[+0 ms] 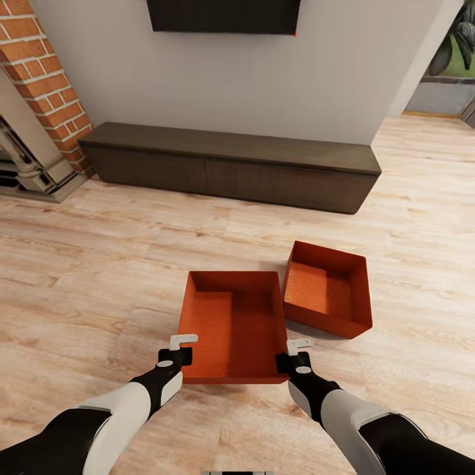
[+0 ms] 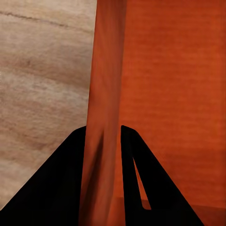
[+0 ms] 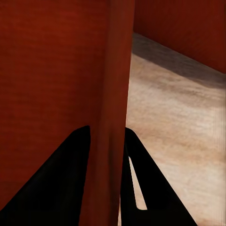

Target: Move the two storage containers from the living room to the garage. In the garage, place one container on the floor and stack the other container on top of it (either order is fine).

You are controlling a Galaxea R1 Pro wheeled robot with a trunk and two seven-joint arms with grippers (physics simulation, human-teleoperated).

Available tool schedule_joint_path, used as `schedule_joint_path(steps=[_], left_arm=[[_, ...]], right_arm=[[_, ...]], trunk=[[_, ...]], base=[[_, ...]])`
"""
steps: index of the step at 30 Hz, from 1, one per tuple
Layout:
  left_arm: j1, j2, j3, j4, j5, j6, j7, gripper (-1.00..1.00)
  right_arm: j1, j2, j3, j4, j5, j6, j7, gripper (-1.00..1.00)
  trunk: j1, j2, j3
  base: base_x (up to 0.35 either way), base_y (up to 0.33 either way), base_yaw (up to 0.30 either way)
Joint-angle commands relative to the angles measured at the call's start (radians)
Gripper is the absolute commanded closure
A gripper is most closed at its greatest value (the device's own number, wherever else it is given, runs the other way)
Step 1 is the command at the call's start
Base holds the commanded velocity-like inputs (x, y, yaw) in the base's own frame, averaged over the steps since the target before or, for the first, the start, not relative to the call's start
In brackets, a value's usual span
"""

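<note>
Above the living-room wood floor point(image 1: 99, 264), near bin point(image 1: 234, 326) has each side wall pinched between closed jaws, left gripper point(image 1: 179, 348) and right gripper point(image 1: 295, 353), seemingly in a level two-handed lift; second bin point(image 1: 328, 288) just beside, untouched.

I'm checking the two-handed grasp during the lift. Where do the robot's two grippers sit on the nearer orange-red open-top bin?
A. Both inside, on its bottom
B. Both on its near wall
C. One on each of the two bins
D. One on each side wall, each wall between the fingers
D: the left gripper and right gripper straddle opposite side walls of the nearer orange-red open-top bin, each wall running between the fingers in the wrist views.
</note>
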Motion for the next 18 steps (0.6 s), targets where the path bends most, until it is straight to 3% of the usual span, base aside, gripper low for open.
schedule_joint_path(steps=[1,18], left_arm=[[-0.001,0.0,0.019,-0.001,0.003,-0.005,0.021,1.0],[-0.001,0.0,0.019,-0.001,0.003,-0.005,0.021,1.0]], right_arm=[[0.0,0.002,-0.013,0.004,-0.015,-0.003,-0.004,1.0],[0.0,0.001,-0.013,0.004,-0.015,-0.006,-0.005,1.0]], trunk=[[-0.004,0.007,0.003],[-0.069,0.126,0.056]], base=[[0.0,0.0,0.0],[0.0,0.0,0.0]])
